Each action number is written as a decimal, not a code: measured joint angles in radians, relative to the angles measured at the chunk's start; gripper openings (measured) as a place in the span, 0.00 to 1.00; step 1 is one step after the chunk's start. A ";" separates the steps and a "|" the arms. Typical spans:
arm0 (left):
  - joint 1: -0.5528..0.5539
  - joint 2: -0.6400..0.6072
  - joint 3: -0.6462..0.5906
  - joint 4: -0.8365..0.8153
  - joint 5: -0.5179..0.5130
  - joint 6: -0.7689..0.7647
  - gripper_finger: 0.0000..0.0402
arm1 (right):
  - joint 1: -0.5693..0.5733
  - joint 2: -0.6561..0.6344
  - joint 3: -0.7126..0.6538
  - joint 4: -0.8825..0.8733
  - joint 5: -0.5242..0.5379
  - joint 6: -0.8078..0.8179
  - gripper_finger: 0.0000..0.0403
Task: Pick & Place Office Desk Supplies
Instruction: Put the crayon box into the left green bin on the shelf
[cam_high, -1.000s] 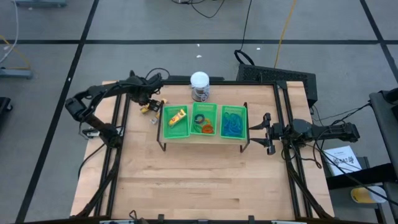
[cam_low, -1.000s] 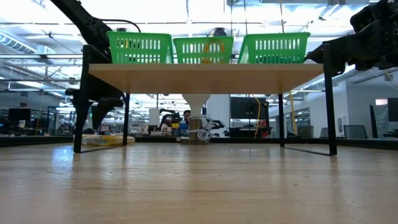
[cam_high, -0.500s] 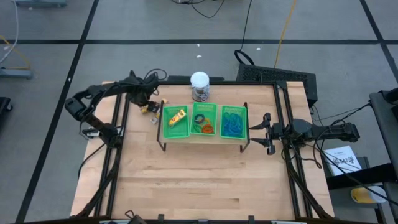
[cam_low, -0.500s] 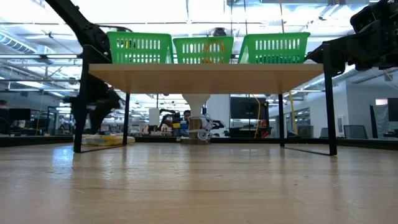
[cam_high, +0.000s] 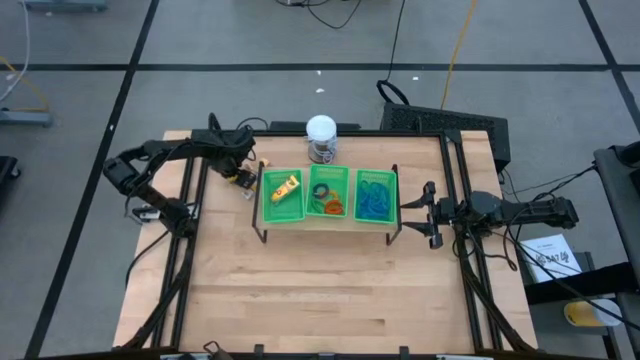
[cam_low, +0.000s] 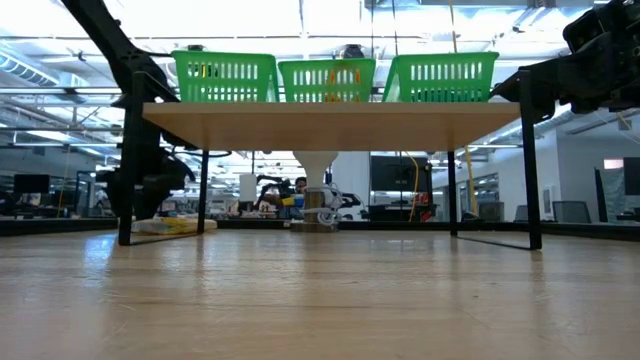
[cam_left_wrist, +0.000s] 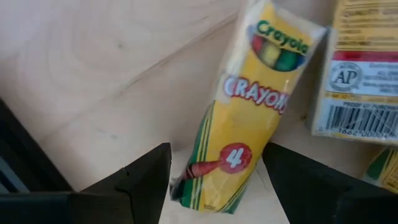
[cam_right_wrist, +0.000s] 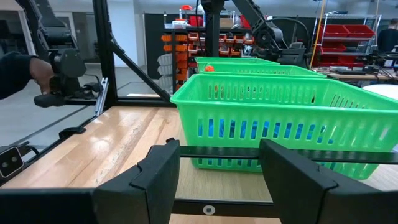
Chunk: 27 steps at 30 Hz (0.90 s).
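Fingers of our left gripper (cam_left_wrist: 214, 180) stand spread wide, one to each side of a yellow Crayola crayon packet (cam_left_wrist: 249, 118) that lies flat on the pale wooden table (cam_high: 300, 290); they straddle its lower end without closing on it. Just beside that packet lies a second small yellow-and-white box with a barcode (cam_left_wrist: 367, 74). In the high view, we see this gripper (cam_high: 238, 158) at the table's far left corner, with the small yellow pieces (cam_high: 240, 177) under it, just off the left end of the raised wooden shelf (cam_high: 325, 222).

On that shelf sit three green plastic slatted baskets (cam_high: 325, 192) side by side. We see a single yellow packet in the left one, green and orange rings (cam_high: 328, 200) in the middle one, and thin blue loops (cam_high: 375, 198) in the right one.

Our right gripper (cam_high: 422, 213) waits at the shelf's right end, near the table's right edge, fingers apart and holding nothing; its wrist view looks along the nearest basket. Behind the shelf, near the table's far edge, stands a round jar with a white top (cam_high: 321, 138).
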 joint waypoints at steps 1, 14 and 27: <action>-0.002 0.000 0.000 0.003 -0.008 0.011 0.67 | 0.000 0.000 0.000 0.000 0.000 0.000 0.53; -0.024 0.002 -0.002 0.018 -0.024 0.009 0.67 | 0.000 0.000 0.000 0.000 0.000 0.000 0.53; -0.024 0.003 -0.002 0.007 -0.008 -0.032 0.48 | 0.000 0.000 0.000 0.000 0.000 0.000 0.53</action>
